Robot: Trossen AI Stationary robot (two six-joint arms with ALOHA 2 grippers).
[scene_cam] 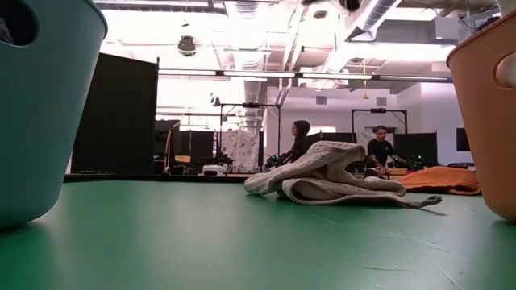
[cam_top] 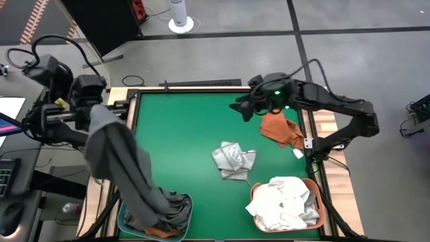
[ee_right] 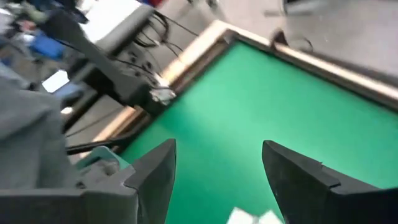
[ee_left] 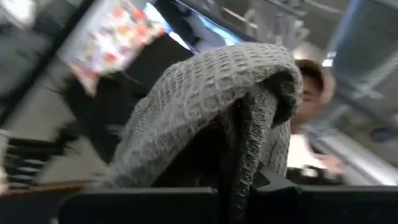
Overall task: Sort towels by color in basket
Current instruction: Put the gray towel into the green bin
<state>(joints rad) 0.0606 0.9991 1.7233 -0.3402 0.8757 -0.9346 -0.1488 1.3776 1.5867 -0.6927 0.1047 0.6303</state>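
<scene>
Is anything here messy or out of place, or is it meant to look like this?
One thing stands out: the dark grey towel is stretched in a long band from the shut left end effector down into the teal basket. A light grey towel and an orange towel lie crumpled on the table.

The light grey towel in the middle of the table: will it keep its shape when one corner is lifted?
Probably not. The light grey towel lies crumpled in soft folds, so it should unfold and hang. The dark grey towel already hangs limply from the left gripper.
</scene>
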